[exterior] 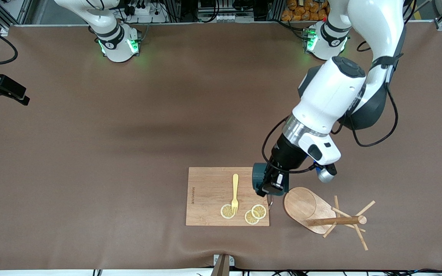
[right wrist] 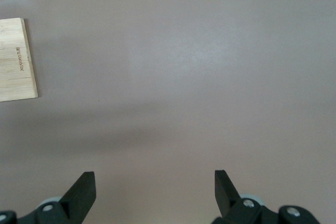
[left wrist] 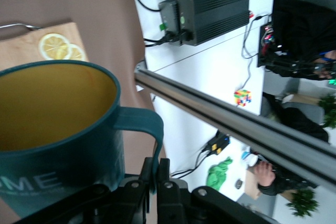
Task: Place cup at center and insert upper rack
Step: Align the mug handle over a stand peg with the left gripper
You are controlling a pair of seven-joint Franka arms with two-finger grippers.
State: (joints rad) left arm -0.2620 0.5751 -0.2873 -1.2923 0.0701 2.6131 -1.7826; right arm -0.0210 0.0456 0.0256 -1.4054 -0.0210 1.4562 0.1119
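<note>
Looking at the front view, you see the left gripper (exterior: pixel 270 188) over the board's (exterior: pixel 209 191) corner, holding the cup (exterior: pixel 258 177). The rack (exterior: pixel 320 214) stands upright at the board's 3 o'clock, beside it. In the left wrist view, fingers (left wrist: pixel 156 174) pinch the cup's (left wrist: pixel 58 129) handle alone; that thin hold could let it swing or slip. In the right wrist view, the right gripper (right wrist: pixel 155 190) waits, fingers wide, over bare tabletop (right wrist: pixel 210 51).

My dark teal mug with the yellowish-olive inside (exterior: pixel 258 179) hangs pinched by its loop handle over the cutting board's edge. My light wooden mug tree (exterior: pixel 322 215) stands upright beside the board (pegs splayed).
</note>
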